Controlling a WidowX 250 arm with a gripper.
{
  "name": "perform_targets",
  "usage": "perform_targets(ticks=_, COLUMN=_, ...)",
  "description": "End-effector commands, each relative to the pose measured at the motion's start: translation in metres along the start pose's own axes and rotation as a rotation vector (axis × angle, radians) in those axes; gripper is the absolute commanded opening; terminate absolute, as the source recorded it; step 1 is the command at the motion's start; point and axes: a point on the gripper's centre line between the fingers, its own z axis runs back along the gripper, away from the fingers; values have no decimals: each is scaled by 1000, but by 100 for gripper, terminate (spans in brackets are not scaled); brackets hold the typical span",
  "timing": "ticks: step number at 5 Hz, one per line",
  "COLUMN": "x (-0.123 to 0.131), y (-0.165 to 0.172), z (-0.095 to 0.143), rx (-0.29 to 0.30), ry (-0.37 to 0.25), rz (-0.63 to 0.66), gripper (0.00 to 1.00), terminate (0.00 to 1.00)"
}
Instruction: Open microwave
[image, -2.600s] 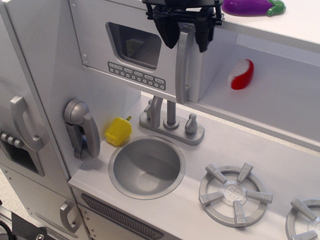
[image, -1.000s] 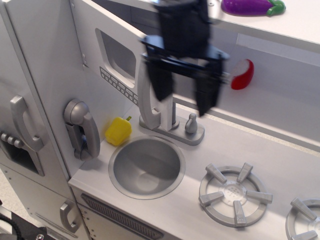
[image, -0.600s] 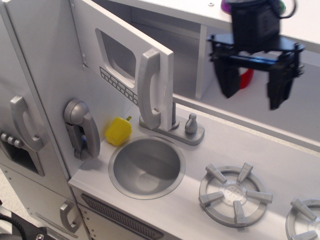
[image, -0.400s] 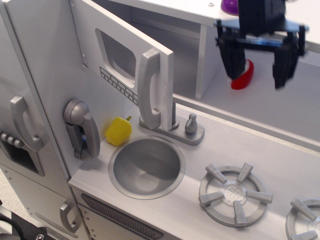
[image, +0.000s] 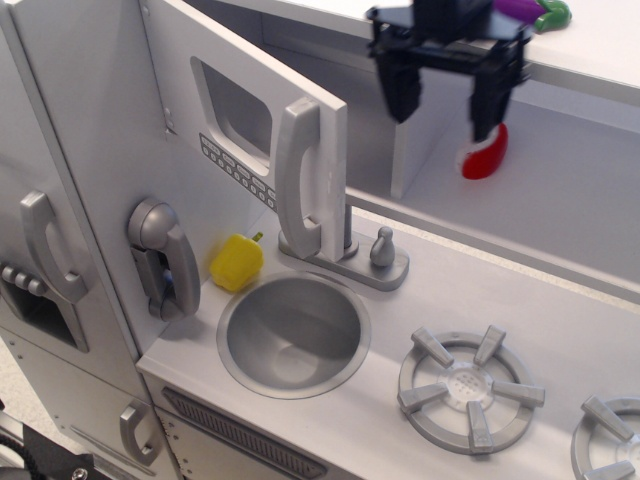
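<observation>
Microwave (image: 250, 120) door swung partly open, hinged at its far-left edge — silver handle (image: 300, 175) on the free edge sits below and left of the gripper (image: 444, 108). Gripper hangs apart from the door, fingers spread, nothing between them. Red-and-white toy (image: 486, 152) just beside its right finger; purple eggplant (image: 525, 10) above it on the shelf top.

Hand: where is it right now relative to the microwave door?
The hand hangs open at top centre-right, clear of the swung-open microwave door, just left of the red-and-white toy on the shelf.
</observation>
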Motion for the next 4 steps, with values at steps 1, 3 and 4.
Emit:
perform_targets(ticks=1, x=-26, y=44, z=30, rx=42, ry=-127, rz=-64, gripper=100, terminate=0)
perform_targets(ticks=3, x=-65, y=73, z=37, rx=51, ry=-128, rz=-90, gripper=100, terminate=0)
perform_targets(ticks=4, x=-84, y=92, z=37, rx=64, ry=-140, rz=-95, gripper=100, terminate=0)
